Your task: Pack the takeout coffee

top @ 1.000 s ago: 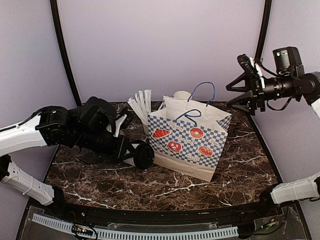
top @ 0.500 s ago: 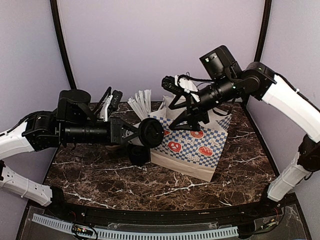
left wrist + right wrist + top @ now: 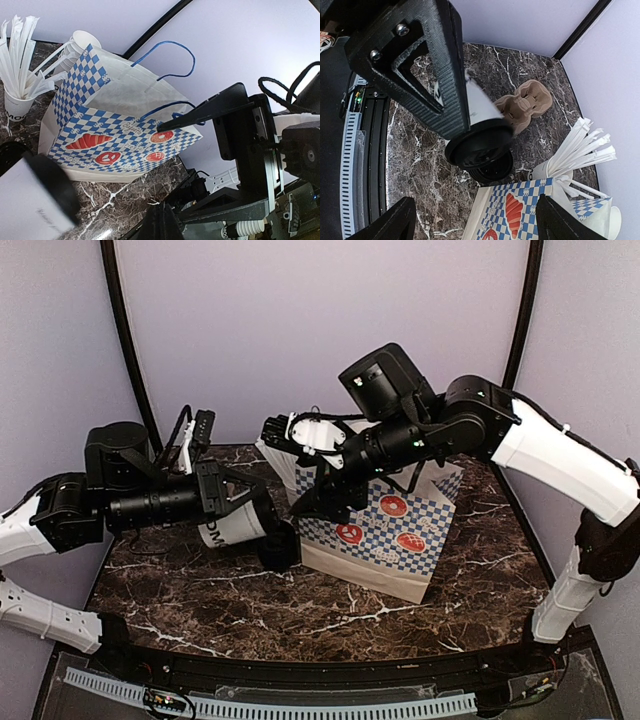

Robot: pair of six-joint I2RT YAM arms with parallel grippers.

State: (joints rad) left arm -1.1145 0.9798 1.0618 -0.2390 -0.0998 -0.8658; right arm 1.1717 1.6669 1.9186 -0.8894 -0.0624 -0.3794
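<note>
The takeout coffee cup, white with dark lettering and a black lid, lies sideways in the air just under my left gripper. In the left wrist view it is a blurred shape low on the left. It is not between that gripper's jaws, which are together. My right gripper hangs open over the left end of the checked paper bag. Nothing is between its fingers. They look down on the cup's lid.
A black round thing sits on the marble right below the cup. The brown pulp carrier lies behind it. A cup of white straws stands at the bag's left end. White cups are behind the bag.
My right arm swung left and down from right of the bag to over its left end. My left arm rose, and the cup dropped from its fingertips to below them.
</note>
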